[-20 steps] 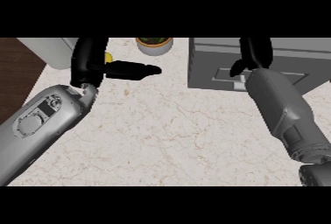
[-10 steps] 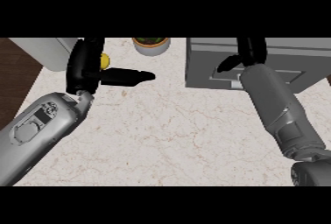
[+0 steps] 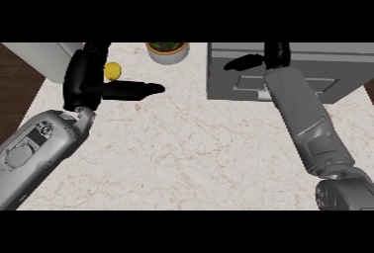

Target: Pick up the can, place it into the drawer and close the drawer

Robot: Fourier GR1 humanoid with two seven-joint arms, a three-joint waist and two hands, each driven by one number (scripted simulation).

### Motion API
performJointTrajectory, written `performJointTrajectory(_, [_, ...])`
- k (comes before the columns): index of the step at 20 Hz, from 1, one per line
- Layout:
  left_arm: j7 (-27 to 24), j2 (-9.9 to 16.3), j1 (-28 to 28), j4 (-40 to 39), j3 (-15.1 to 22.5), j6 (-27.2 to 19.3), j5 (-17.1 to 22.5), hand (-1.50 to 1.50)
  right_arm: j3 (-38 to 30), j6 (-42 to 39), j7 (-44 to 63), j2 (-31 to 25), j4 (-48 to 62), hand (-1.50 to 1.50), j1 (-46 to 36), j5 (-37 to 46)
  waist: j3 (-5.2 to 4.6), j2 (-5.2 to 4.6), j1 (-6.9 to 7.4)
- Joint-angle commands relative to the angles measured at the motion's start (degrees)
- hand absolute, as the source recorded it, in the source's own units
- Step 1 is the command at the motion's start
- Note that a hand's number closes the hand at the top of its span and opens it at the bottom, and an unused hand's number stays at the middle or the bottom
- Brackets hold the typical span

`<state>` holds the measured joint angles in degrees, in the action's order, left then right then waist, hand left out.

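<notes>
Can [image 3: 113, 70] — only a yellow round end showing, axis unclear — sits beside left hand [image 3: 87, 74], fingers [image 3: 135, 90] straight.

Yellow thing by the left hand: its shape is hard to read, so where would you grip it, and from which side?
Probably across its rounded sides, closing in from the left: the yellow thing looks small and round, and the left hand is right beside it, with one finger stretched out just below it.

Cream, brown-veined marble worktop [image 3: 190, 148] under grey and black.
Black left hand [image 3: 91, 79] and right hand [image 3: 270, 57] on grey forearms; yellow object [image 3: 112, 70] near far edge; grey drawer unit [image 3: 241, 74] at far right corner.
</notes>
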<state>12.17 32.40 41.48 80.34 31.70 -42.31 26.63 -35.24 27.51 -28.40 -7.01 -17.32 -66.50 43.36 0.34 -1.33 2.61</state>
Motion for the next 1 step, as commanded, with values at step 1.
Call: performJointTrajectory(1, [-2.2, -0.8, -3.7, 1.4, -0.8, 0.3, -0.5, -1.5, -3.9, -2.6, 0.5, -1.3, -0.1, -1.5, -3.4, -5.1, -0.29, 0.39, 0.33])
